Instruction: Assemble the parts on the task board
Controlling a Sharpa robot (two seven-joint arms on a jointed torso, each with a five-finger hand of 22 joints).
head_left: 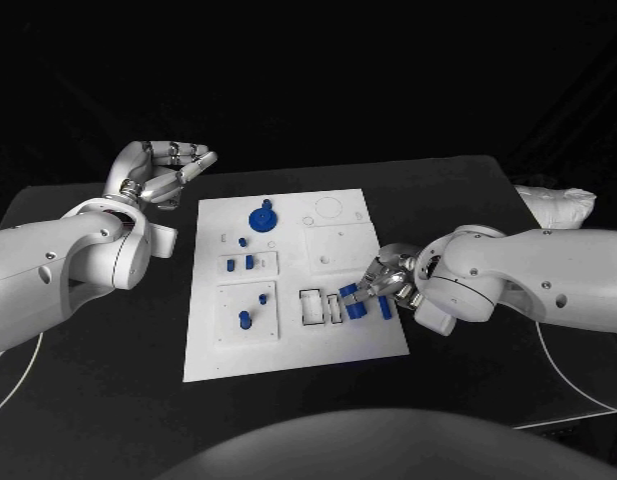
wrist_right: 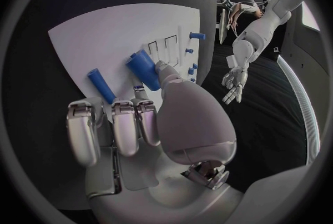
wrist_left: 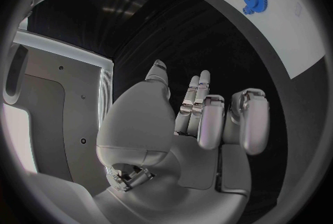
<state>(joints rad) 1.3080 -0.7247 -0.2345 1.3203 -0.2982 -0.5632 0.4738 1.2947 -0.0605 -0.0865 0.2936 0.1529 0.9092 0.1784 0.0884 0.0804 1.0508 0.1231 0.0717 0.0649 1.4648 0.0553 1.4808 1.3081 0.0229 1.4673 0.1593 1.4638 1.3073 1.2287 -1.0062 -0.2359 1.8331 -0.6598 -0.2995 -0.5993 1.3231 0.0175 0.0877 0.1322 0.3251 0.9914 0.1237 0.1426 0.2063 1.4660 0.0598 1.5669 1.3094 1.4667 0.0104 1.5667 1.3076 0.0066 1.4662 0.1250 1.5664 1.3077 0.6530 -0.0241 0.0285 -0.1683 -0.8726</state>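
So the black table (head_left: 92, 400) carries the white task board (head_left: 297, 330) right in its middle, long side running away from the robot. Next biggest thing is the left hand (head_left: 164, 170), hanging off the board's far left corner over bare table, not touching any parts; from the head view its fingers look curled in loosely, and the left wrist view shows them partly bent with nothing in them, so it's empty. The right hand (head_left: 383, 285) sits at the board's right edge, toward the near end, and it's grasping a blue cylinder (wrist_right: 144, 69) between thumb and finger, tilted over the board. Another blue cylinder (wrist_right: 101, 85) lies just beside it near the other fingertips; can't tell if anything's touching that one.

On the board itself: a blue gear (head_left: 264, 218) sits near the far edge, left of centre. Below it a couple of small blue pegs (head_left: 249, 263) stand in a raised block, and a few more blue pegs (head_left: 245, 319) stand in the block toward the near left corner. Empty-looking rectangular slots (head_left: 314, 306) sit just beside the right hand.
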